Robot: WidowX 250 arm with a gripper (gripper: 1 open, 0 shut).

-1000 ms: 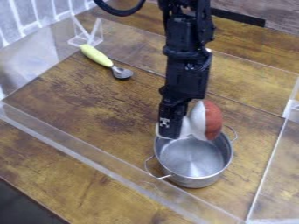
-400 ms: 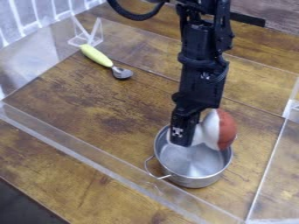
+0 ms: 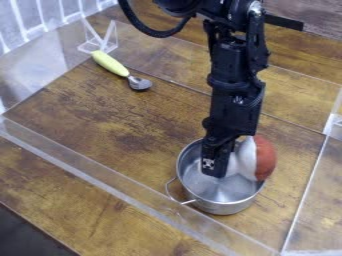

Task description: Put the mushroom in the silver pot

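The tool (image 3: 230,165) hides part of the mushroom (image 3: 257,158), and whether its tips touch the stem is too small to tell. The mushroom and tool cover the pot's (image 3: 214,188) rim from eleven to about three o'clock, along with some of its inside. The arm (image 3: 237,60) runs out of view at twelve o'clock, and the counter (image 3: 100,160) is cut off at six o'clock. The spoon's (image 3: 112,65) finer detail is blurred.

1. A yellow-handled spoon (image 3: 112,65) lies on the brown wooden table (image 3: 80,130), its metal bowl angled toward the middle.
2. A white wire rack (image 3: 98,40) stands near the spoon's handle.
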